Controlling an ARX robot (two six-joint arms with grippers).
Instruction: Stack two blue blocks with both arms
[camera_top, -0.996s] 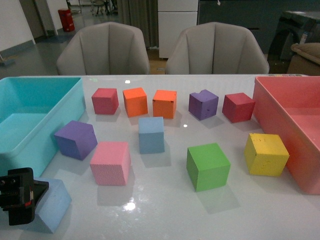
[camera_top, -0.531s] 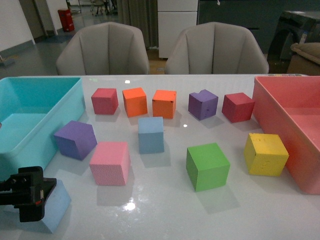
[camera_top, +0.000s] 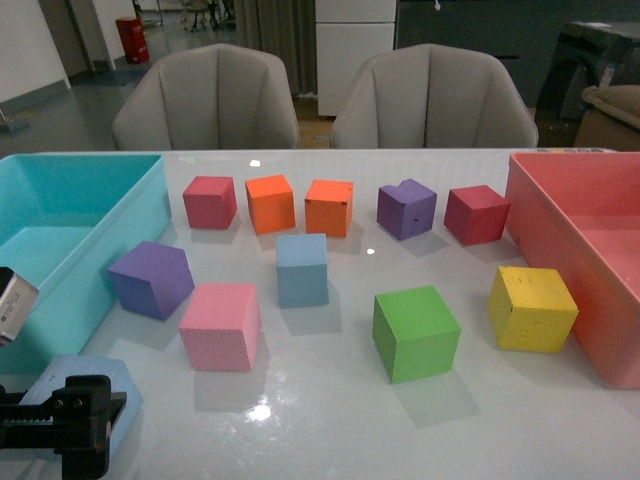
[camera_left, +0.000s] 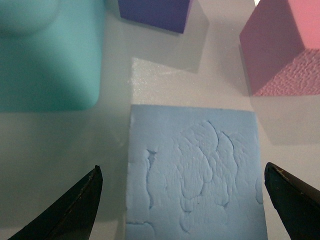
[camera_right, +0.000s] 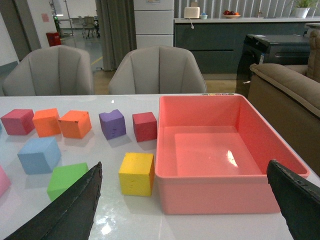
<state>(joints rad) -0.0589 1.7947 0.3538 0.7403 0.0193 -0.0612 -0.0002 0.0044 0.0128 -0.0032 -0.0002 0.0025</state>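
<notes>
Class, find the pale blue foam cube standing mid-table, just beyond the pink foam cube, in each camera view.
Front view: the pale blue foam cube is at the picture's centre.
Left wrist view: not in it.
Right wrist view: it stands just beyond the green foam cube.
Shared landmark: that green cube, seen in the front and right wrist views.

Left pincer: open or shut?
Open. In the left wrist view its fingers spread wider than the blue block lying between them.
</notes>
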